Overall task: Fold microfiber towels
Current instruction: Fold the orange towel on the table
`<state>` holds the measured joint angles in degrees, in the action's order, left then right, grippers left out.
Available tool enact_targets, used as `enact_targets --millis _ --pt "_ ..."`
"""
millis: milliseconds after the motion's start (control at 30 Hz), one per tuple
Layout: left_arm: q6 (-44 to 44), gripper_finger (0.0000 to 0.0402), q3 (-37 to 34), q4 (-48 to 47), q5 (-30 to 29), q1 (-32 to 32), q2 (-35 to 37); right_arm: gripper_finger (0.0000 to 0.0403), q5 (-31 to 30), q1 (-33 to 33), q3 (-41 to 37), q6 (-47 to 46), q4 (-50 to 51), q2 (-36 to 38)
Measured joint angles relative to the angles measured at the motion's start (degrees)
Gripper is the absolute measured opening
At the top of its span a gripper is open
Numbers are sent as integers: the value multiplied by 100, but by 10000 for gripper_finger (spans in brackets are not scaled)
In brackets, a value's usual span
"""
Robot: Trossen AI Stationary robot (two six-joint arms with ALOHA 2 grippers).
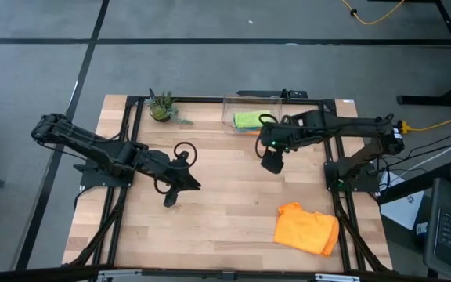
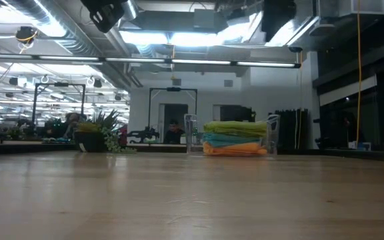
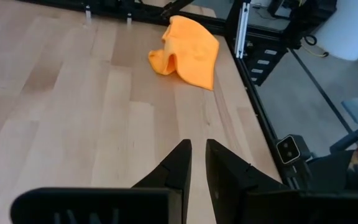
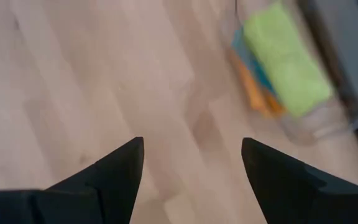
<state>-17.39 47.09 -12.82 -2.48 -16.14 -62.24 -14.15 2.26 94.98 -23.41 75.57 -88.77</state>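
Note:
A crumpled orange microfiber towel [image 1: 308, 229] [image 3: 188, 53] lies in a loose heap on the table near its front right corner. More folded towels, lime green on top of teal and orange [image 2: 235, 139] [image 4: 284, 62], are stacked in a clear plastic bin [image 1: 250, 112] at the table's far edge. My left gripper [image 1: 186, 186] [image 3: 197, 152] hangs over the table's left middle, shut, with only a narrow slit between its fingers and nothing in it; it points toward the orange towel. My right gripper [image 1: 271, 163] [image 4: 191, 155] hangs open and bare above the table just in front of the bin.
A small potted plant [image 1: 161, 108] [image 2: 102, 133] stands at the far edge, left of the bin. Bare wood [image 1: 233, 211] stretches between the two grippers and in front of them. A dark frame rail [image 3: 241, 37] runs along the table's right edge beside the orange towel.

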Motion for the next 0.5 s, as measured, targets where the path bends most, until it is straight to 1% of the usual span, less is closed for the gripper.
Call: enact_targets --millis 100,200,300,400,500 --pt "2 41 0 -2 -55 0 0 273 -376 0 -2 82 -402 -125" --pt "2 41 0 -2 -151 0 0 273 -356 -1 0 -378 -633 -216" --pt "3 41 0 -2 -151 0 0 273 -238 -18 0 -462 -778 -327" --pt "4 41 0 -2 -185 -2 0 273 -170 -22 0 -577 -336 -346" --pt "4 41 0 -2 -393 0 0 273 -79 -8 0 -809 156 -374"
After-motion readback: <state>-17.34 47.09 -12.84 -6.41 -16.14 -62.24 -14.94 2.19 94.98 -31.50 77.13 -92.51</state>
